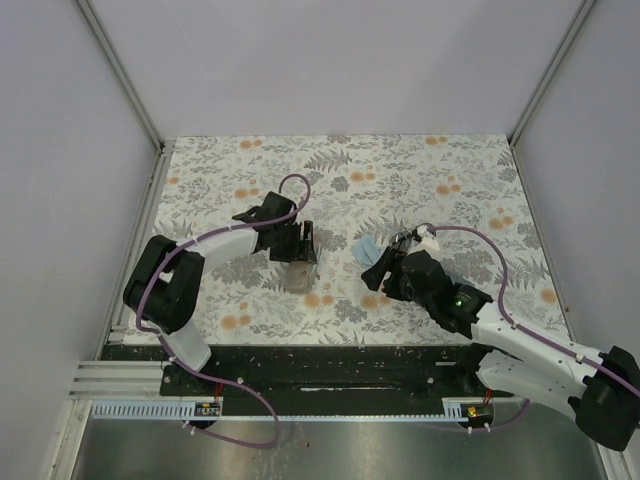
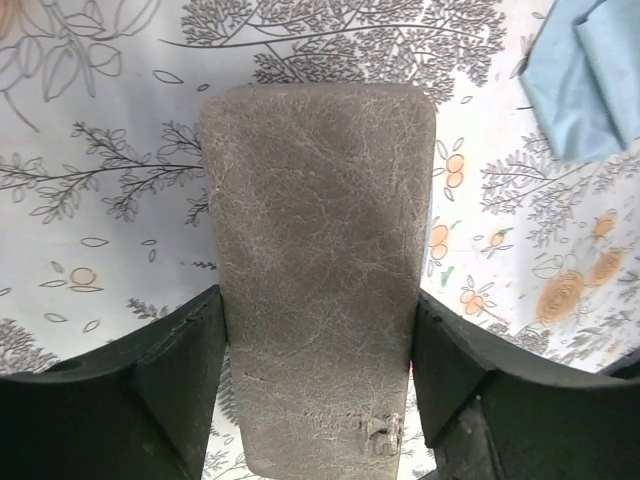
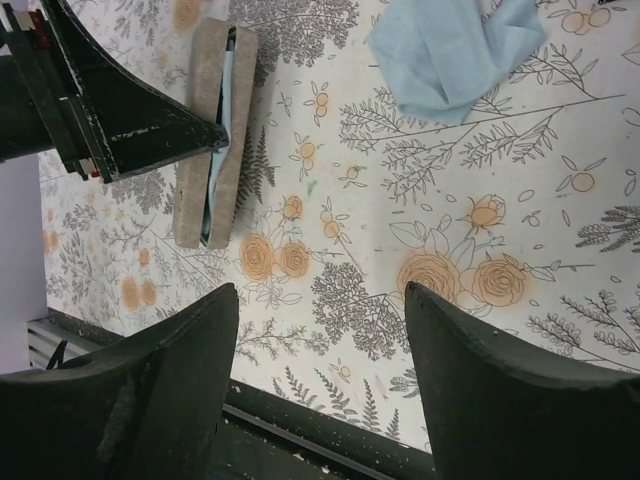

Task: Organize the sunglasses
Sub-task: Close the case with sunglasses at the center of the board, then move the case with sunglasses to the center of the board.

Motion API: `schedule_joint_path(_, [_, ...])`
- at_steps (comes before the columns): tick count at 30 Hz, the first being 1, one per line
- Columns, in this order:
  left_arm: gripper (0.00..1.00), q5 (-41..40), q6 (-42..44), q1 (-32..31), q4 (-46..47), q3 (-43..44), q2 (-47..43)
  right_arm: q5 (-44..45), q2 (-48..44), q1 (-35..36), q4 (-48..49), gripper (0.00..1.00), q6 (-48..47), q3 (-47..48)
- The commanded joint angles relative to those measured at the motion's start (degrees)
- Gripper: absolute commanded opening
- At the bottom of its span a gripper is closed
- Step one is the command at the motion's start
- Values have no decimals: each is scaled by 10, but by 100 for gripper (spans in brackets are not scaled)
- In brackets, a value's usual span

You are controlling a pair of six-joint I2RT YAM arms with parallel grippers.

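The left arm [image 1: 215, 245] folds inward over the floral table [image 1: 450, 180], its left gripper [image 2: 318, 302] opening wide around a tan case [image 2: 318, 200] standing on edge. The right arm [image 1: 520, 340] angles in, its right gripper [image 3: 320, 290] spread empty near a blue cloth [image 3: 450, 50]; the sunglasses are not discernible.

High rear view looking down, two close wrist views sharing tan case [image 2: 315, 270]

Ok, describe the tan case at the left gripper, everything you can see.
The tan case is oblong with rounded corners, its skin like cracked, worn leather, scuffed near one end. From the side, two tan halves show a blue-grey strip between them. The left gripper is opening around its long edges over the floral table.
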Motion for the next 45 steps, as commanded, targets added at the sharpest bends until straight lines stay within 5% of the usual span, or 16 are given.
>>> schedule_joint_path(1, [71,-88,38,1,-70,34,15,22,-18,-1,-36,75,-7,3])
schedule_joint_path(5, [99,-103,39,-6,-86,50,0,24,-31,0,-45,75,-15,2])
schedule_joint_path(22, [99,-191,68,-67,-116,94,54,12,-35,-1,-45,77,-25,1])
schedule_joint_path(28, [65,-235,70,-38,-132,120,84,23,-39,-2,-63,77,-26,3])
schedule_joint_path(31, [63,-225,73,43,-131,126,76,45,-39,-6,-99,81,-20,15])
schedule_joint_path(35, [99,-193,69,120,-131,147,52,100,-27,-29,-201,99,20,45])
schedule_joint_path(45, [99,-205,45,32,-153,163,-95,136,54,-120,-356,99,42,163])
